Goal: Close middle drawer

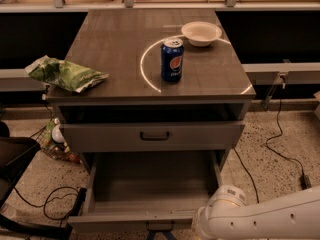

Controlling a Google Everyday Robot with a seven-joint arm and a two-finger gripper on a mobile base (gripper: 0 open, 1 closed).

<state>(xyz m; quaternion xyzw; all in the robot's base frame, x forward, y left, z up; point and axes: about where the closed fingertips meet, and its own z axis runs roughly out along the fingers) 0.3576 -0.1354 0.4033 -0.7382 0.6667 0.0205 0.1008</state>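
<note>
- The cabinet (115, 44) stands in the middle of my view. It has a flat grey top.
- The middle drawer (150, 184) is pulled far out toward me. Its front is close to the bottom of the view.
- My white arm (270, 219) comes in from the lower right. Its round joint is just beside the drawer's right front corner.
- The top drawer (200, 134) sticks out a little bit. I leave that one alone.
- A green bag (65, 74) lies on the left edge of the top. A white bowl (201, 33) and a blue can (172, 60) sit further right.
- The small black handle (160, 227) is in the middle of the open drawer's front.
- The gripper (161, 235) is to the right of that handle, mostly cut off by the bottom edge. I cannot tell if it is released or clenched.
- I think the best way is to push at the middle of the front, straight back, so the drawer does not go crooked.
- I would go slowly so the can does not tip, and stop when the front sits flat with the cabinet.
</note>
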